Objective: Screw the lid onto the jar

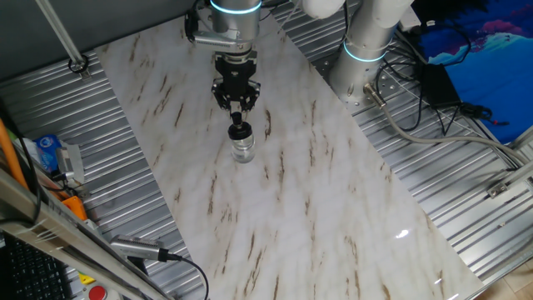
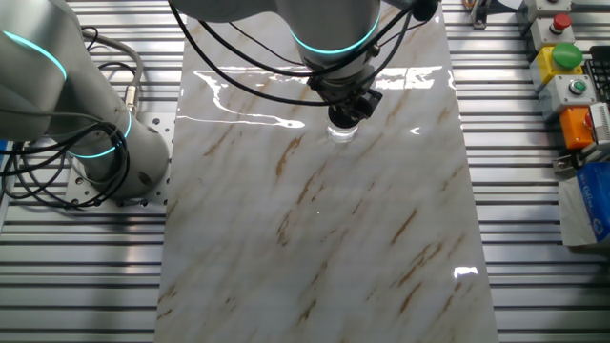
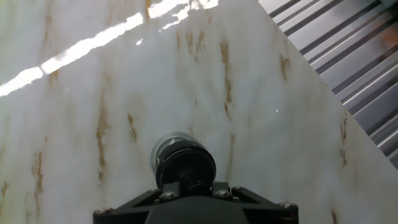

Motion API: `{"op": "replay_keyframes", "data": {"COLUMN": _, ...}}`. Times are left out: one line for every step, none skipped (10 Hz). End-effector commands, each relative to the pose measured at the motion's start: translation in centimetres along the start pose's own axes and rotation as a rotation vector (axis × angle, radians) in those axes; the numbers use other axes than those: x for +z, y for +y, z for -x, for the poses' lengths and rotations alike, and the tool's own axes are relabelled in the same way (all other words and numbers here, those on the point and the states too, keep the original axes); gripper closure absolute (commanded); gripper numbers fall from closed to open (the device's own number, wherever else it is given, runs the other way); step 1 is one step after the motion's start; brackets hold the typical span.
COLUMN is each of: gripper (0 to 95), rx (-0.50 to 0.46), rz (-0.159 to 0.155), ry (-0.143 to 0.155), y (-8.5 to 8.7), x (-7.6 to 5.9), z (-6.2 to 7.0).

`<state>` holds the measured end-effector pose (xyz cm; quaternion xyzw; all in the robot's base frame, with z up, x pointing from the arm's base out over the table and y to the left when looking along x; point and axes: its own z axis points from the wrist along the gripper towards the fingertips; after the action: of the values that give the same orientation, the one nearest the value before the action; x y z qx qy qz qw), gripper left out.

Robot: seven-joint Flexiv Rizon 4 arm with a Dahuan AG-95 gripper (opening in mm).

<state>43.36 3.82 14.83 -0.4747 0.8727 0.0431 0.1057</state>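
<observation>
Marble-patterned board [image 1: 316, 217] fills my screens, and I take the jar [image 1: 243, 149] as my landmark: it stands upright near the board's far end. Directly on top of the jar sits the lid [image 1: 240, 130], and directly above that hangs the gripper [image 1: 238, 113], its fingers pinched on the lid's knob, as far as one fixed view shows. From the hand view the lid [image 3: 185, 167] looks centred over the glass. I judge the turning should stay square to the jar, with light downward pressure, so the unheld jar doesn't spin or tip.
</observation>
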Motion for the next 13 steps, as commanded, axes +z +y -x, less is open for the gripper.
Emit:
{"op": "replay_keyframes", "data": {"gripper": 95.0, "rx": 0.021, "rz": -0.013, "ry": 0.019, "y": -0.1, "x": 0.1, "z": 0.2}}
{"op": "replay_keyframes", "data": {"gripper": 95.0, "rx": 0.031, "rz": -0.015, "ry": 0.026, "y": -0.1, "x": 0.1, "z": 0.2}}
{"op": "replay_keyframes", "data": {"gripper": 95.0, "rx": 0.039, "rz": -0.017, "ry": 0.03, "y": -0.1, "x": 0.1, "z": 0.4}}
{"op": "replay_keyframes", "data": {"gripper": 95.0, "rx": 0.047, "rz": -0.021, "ry": 0.037, "y": -0.1, "x": 0.0, "z": 0.7}}
{"op": "replay_keyframes", "data": {"gripper": 95.0, "rx": 0.049, "rz": -0.028, "ry": 0.049, "y": -0.1, "x": -0.1, "z": 0.9}}
{"op": "replay_keyframes", "data": {"gripper": 95.0, "rx": 0.051, "rz": -0.034, "ry": 0.058, "y": -0.1, "x": -0.1, "z": 1.0}}
{"op": "replay_keyframes", "data": {"gripper": 95.0, "rx": 0.057, "rz": -0.038, "ry": 0.064, "y": -0.1, "x": -0.1, "z": 1.2}}
{"op": "replay_keyframes", "data": {"gripper": 95.0, "rx": 0.062, "rz": -0.044, "ry": 0.073, "y": -0.1, "x": -0.1, "z": 1.4}}
{"op": "replay_keyframes", "data": {"gripper": 95.0, "rx": 0.077, "rz": -0.049, "ry": 0.083, "y": -0.1, "x": -0.2, "z": 1.6}}
{"op": "replay_keyframes", "data": {"gripper": 95.0, "rx": 0.084, "rz": -0.051, "ry": 0.088, "y": -0.1, "x": -0.2, "z": 1.7}}
{"op": "replay_keyframes", "data": {"gripper": 95.0, "rx": 0.103, "rz": -0.07, "ry": 0.113, "y": -0.1, "x": -0.3, "z": 2.4}}
{"op": "replay_keyframes", "data": {"gripper": 95.0, "rx": 0.111, "rz": -0.077, "ry": 0.122, "y": -0.1, "x": -0.2, "z": 2.7}}
{"op": "replay_keyframes", "data": {"gripper": 95.0, "rx": 0.117, "rz": -0.083, "ry": 0.128, "y": -0.1, "x": -0.2, "z": 2.9}}
